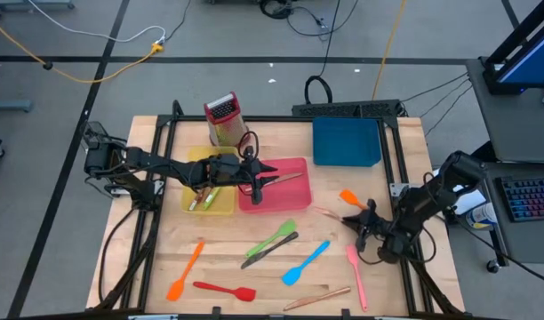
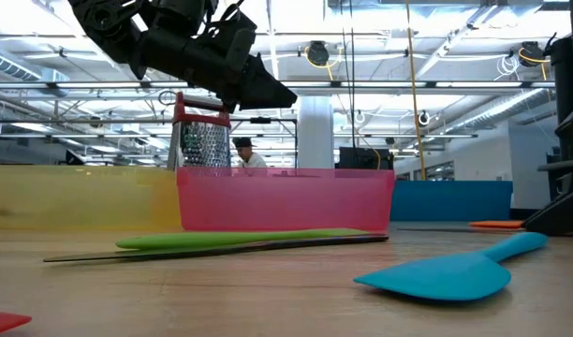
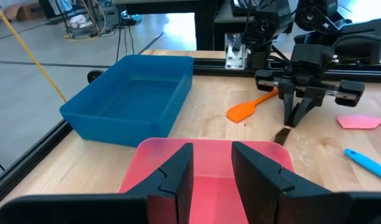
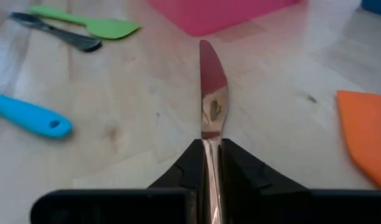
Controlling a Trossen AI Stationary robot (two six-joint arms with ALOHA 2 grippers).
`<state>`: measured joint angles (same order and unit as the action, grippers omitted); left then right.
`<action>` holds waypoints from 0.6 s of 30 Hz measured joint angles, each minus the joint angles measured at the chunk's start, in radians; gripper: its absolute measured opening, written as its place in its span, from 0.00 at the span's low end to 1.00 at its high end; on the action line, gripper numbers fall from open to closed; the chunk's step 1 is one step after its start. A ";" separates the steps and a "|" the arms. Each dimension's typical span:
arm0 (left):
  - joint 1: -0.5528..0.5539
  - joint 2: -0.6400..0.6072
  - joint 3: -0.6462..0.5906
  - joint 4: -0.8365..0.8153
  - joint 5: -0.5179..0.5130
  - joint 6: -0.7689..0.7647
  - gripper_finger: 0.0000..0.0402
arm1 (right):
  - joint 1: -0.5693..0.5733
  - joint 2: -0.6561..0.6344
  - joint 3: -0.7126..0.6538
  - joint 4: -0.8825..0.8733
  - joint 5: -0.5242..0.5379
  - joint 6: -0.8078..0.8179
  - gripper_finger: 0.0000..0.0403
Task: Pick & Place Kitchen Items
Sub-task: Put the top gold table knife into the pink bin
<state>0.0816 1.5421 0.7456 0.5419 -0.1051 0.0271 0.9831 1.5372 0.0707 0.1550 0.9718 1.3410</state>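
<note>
Right wrist view showed the right gripper (image 4: pixel 209 155) closed on a copper-coloured knife (image 4: pixel 210 93), its dark fingers pinching the narrow handle while the polished blade pointed toward the pink tray (image 4: pixel 221 12). The knife lay at or just above the pale wooden table (image 4: pixel 116 124); whether it had cleared the surface could not be told.

The left gripper (image 3: pixel 212 165) hung over the pink tray with fingers partly apart and nothing between them.

Risk, in my judgement: the handle was slim, smooth metal held near the blade, so the blade could pivot or slip on lifting, and a tilt could catch its tip on the tray's rim. Both arms converging on that tray could also collide.

Other utensils lay loose on the boards: an orange spatula (image 1: pixel 350 197) just beside the right gripper, a blue spatula (image 1: pixel 305 263), a pink spatula (image 1: pixel 356 276), a green spatula (image 1: pixel 274 238) lying against a dark metal utensil (image 1: pixel 268 252). These looked soft and matte, with flat rounded heads. The trays were rectangular and translucent; a perforated box grater (image 1: pixel 223 118) stood upright behind the yellow tray (image 1: pixel 220 206).
</note>
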 joint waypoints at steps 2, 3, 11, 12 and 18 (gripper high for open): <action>0.000 0.000 0.000 0.000 0.000 0.001 0.29 | -0.020 0.001 -0.002 0.020 0.008 -0.023 0.07; 0.000 0.000 0.000 0.000 0.000 0.001 0.29 | -0.027 0.002 -0.005 0.040 0.012 -0.037 0.07; 0.001 0.000 0.000 0.000 0.000 0.017 0.29 | -0.036 -0.007 -0.006 0.232 0.004 -0.254 0.07; 0.001 0.000 0.000 0.000 0.000 0.020 0.29 | -0.036 -0.014 -0.006 0.235 0.004 -0.272 0.07; 0.002 0.000 0.000 0.000 0.000 0.020 0.29 | -0.059 -0.067 -0.005 0.211 0.013 -0.296 0.07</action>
<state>0.0837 1.5421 0.7456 0.5419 -0.1053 0.0471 0.9239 1.4697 0.0654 0.3664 0.9852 1.0447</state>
